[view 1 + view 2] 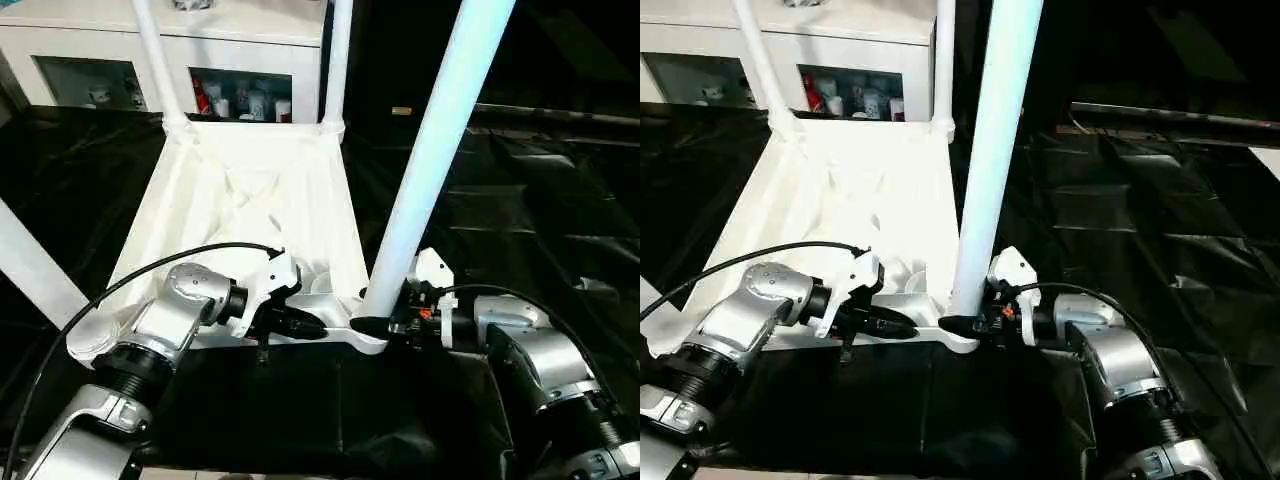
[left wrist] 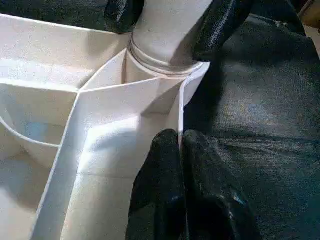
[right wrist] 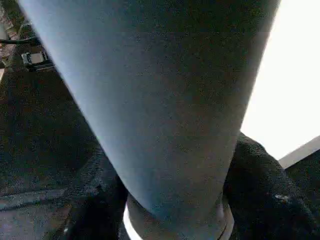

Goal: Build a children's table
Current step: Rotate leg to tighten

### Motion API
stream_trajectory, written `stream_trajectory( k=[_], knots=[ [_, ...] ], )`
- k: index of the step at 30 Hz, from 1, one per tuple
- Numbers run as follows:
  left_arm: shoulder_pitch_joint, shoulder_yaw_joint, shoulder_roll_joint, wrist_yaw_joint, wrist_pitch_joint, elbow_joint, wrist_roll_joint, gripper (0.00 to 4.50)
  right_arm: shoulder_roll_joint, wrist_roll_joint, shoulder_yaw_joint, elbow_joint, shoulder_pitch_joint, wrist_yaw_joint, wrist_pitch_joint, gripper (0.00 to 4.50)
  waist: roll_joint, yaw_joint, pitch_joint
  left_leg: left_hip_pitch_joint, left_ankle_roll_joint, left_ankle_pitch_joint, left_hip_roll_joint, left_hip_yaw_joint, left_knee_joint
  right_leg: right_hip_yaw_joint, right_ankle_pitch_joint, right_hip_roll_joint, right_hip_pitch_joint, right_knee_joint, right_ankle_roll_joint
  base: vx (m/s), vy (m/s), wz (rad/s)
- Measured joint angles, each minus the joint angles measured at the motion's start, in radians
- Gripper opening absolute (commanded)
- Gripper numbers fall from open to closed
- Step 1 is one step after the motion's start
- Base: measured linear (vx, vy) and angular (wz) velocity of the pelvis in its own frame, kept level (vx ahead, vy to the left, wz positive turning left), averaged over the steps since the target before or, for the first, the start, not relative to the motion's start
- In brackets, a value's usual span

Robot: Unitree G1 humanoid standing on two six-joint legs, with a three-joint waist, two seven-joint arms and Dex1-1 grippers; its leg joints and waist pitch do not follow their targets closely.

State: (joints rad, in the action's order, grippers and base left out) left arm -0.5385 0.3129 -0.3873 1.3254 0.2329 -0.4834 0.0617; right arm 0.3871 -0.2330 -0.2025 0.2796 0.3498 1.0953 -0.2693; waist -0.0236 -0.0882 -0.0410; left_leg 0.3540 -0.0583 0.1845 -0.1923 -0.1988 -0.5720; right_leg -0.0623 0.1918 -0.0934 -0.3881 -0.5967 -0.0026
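The children's table lies upside down on the black-covered work table, its white rimmed top point(image 1: 250, 180) facing up. Two legs point(image 1: 338, 60) stand in the far corner sockets. A third leg point(image 1: 35, 270) rises at the near left. The fourth leg point(image 1: 430, 160) stands in the near right socket. My right gripper point(image 1: 372, 322) is at its base, with one black finger point(image 2: 220, 25) on each side pressing against the tube point(image 3: 160, 100). My left gripper point(image 2: 181, 137) is shut on the near rim of the top, just left of that socket.
The black cover point(image 1: 530, 200) spreads wrinkled to the right and in front of the top. A white cabinet point(image 1: 230, 40) with small items on its shelves stands behind the far legs. A black cable point(image 1: 150, 270) arcs over my left forearm.
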Motion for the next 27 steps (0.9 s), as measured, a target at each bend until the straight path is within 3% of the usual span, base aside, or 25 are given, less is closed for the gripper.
stream_trajectory(
  k=[5,11,16,21,24,27],
  knots=[
    [-0.012,-0.015,0.029,-0.073,-0.021,-0.036,-0.016,0.0,-0.056,0.023,0.027,0.026,-0.003,-0.109,0.038,2.2,0.001,0.004,0.0,-0.003,-0.001,-0.001,0.0,0.0,0.0,0.001,0.0,0.0,0.002,-0.002,0.0,0.0,0.0,0.0],
    [-0.079,-0.032,0.168,-0.351,-0.045,-0.155,-0.076,0.0,-0.239,0.076,0.155,0.096,-0.003,-0.551,0.075,2.02,0.002,0.022,0.001,-0.005,-0.003,-0.002,0.0,0.002,0.0,0.0,0.003,0.0,0.002,-0.003,0.006,0.0,0.0,0.0],
    [-0.107,-0.031,0.257,-0.487,-0.039,-0.198,-0.117,0.0,-0.349,0.127,0.205,0.098,-0.003,-0.81,0.083,2.01,0.005,0.024,0.002,-0.004,-0.003,-0.002,0.001,0.002,0.001,0.0,0.003,0.0,0.005,0.002,0.006,0.0,0.0,0.0],
    [-0.11,-0.031,0.26,-0.491,-0.041,-0.2,-0.119,0.0,-0.358,0.134,0.206,0.108,0.001,-0.829,0.1,2.01,0.005,0.024,0.003,-0.004,-0.003,-0.002,0.001,0.002,0.002,0.001,0.003,0.0,0.005,0.002,0.006,0.0,0.0,0.0],
    [-0.109,-0.031,0.251,-0.482,-0.056,-0.202,-0.121,0.0,-0.358,0.124,0.208,0.115,0.002,-0.812,0.11,2.71,0.005,0.026,0.003,-0.004,-0.003,-0.002,0.001,0.002,0.004,0.0,0.003,0.0,0.005,0.002,0.006,0.0,0.0,0.0],
    [-0.102,-0.033,0.227,-0.455,-0.084,-0.202,-0.118,0.0,-0.357,0.103,0.209,0.113,0.004,-0.753,0.106,2.9,0.007,0.027,0.002,-0.004,-0.003,-0.002,0.001,0.002,0.007,0.0,0.003,0.001,0.004,0.002,0.006,0.0,0.0,0.0]
  ],
)
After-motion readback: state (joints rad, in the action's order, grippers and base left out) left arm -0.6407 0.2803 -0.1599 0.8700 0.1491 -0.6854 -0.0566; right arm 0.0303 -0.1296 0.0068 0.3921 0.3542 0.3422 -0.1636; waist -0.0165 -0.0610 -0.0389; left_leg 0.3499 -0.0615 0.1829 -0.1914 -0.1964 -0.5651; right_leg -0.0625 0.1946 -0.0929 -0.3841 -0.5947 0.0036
